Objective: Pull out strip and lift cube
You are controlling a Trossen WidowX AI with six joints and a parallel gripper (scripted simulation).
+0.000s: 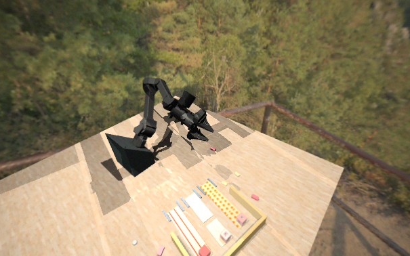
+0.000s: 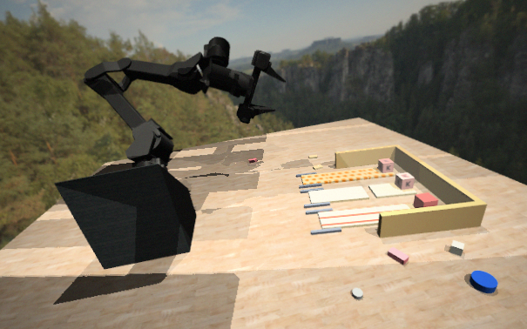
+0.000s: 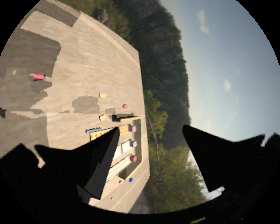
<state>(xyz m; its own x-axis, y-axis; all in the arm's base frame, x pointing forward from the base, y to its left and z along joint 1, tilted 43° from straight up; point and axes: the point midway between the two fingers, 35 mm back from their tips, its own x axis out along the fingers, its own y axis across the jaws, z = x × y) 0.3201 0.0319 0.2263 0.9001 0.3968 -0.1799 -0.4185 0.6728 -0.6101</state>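
Observation:
My gripper [image 1: 210, 135] [image 2: 280, 96] [image 3: 152, 129] is open and empty, high above the table and well short of the strips. An orange-dotted strip [image 1: 221, 201] [image 2: 341, 176] runs unbroken to a pink cube marked K [image 1: 241, 219] [image 2: 386, 165] on its far end. The plain pale strip is split by a gap into a near piece [image 1: 198, 207] [image 2: 338, 194] and a far piece [image 1: 217, 230] [image 2: 384, 191]; a second pink K cube [image 1: 226, 235] [image 2: 404, 181] sits on the far piece. A red-striped strip [image 1: 187, 230] [image 2: 349, 218] looks whole, with an unmarked red cube [image 1: 204, 250] [image 2: 425, 200] at its far end.
A tan wall [image 2: 432, 219] borders the strips at both sides and the far end; the near side is open. Short blue-grey bars [image 2: 326, 231] flank the near ends. A pink block [image 2: 398, 256], a white disc [image 2: 357, 293] and a blue disc [image 2: 483, 281] lie outside.

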